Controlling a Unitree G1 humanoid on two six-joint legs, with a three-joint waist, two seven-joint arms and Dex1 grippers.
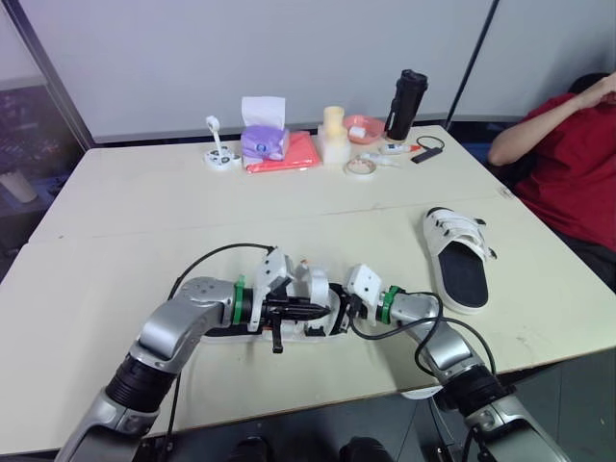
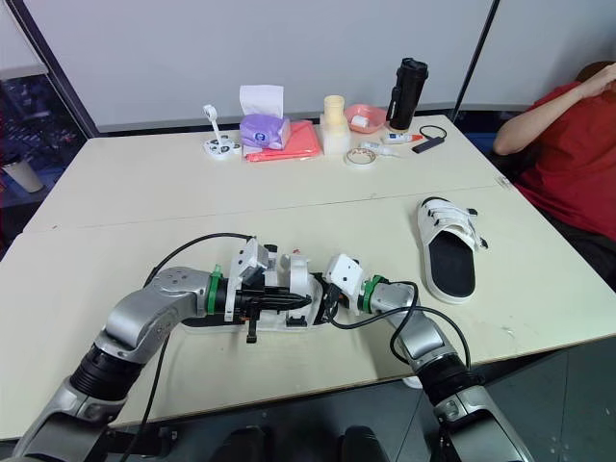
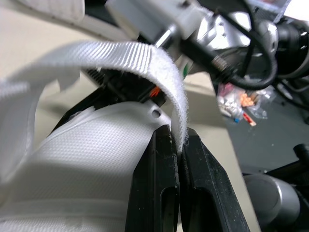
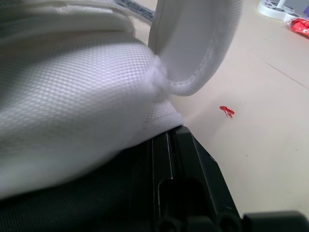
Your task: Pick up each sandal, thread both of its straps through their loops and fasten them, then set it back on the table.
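A wide beige table [image 1: 115, 221] is seen from above, with a person in a red top [image 1: 568, 164] seated at its far right corner. The near sandal [image 1: 316, 284], white with a dark sole, is held low over the near half of the table between the two arms. A second sandal [image 1: 457, 260] is laid flat to the right, well apart from it.

The left gripper [image 1: 313, 310] is closed on a ribbed white strap [image 3: 120, 55], which is pinched between its fingers [image 3: 159, 183] and arches up over the mesh upper. The right gripper [image 1: 339, 313] is set at the sandal's opposite end, its fingers [image 4: 188, 159] pressed together at the edge of the white upper.

Along the far edge are grouped a red cloth [image 1: 294, 154], a black bottle [image 1: 405, 104], a tissue pack [image 1: 264, 135] and a tape roll [image 1: 361, 167].
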